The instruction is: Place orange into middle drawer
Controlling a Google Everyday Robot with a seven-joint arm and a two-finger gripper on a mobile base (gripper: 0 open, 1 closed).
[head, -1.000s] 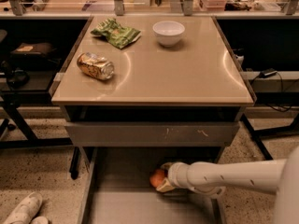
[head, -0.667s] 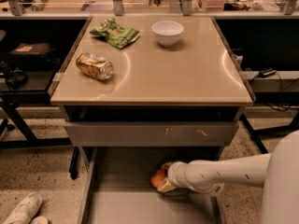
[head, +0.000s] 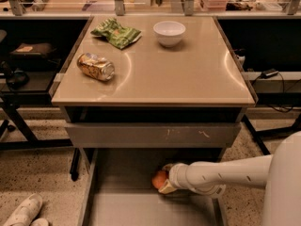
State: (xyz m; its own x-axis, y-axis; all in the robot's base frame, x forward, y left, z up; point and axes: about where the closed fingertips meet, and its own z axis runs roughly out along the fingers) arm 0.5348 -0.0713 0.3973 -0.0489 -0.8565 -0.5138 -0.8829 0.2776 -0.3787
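Gaping middle drawer: is being reached into from its right side.
Gripper: is being held low over the drawer's rear, opening around the orange.
Orange: is resting at the fingertips, on the side toward the drawer's centre.

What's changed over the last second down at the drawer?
The claw has begun to open. The claw stays at the orange, low over the floor of the middle drawer, and the orange has not shifted. The robot's white body has also swung further into view at the right edge. Can, bowl and green packet lie unchanged on the table.
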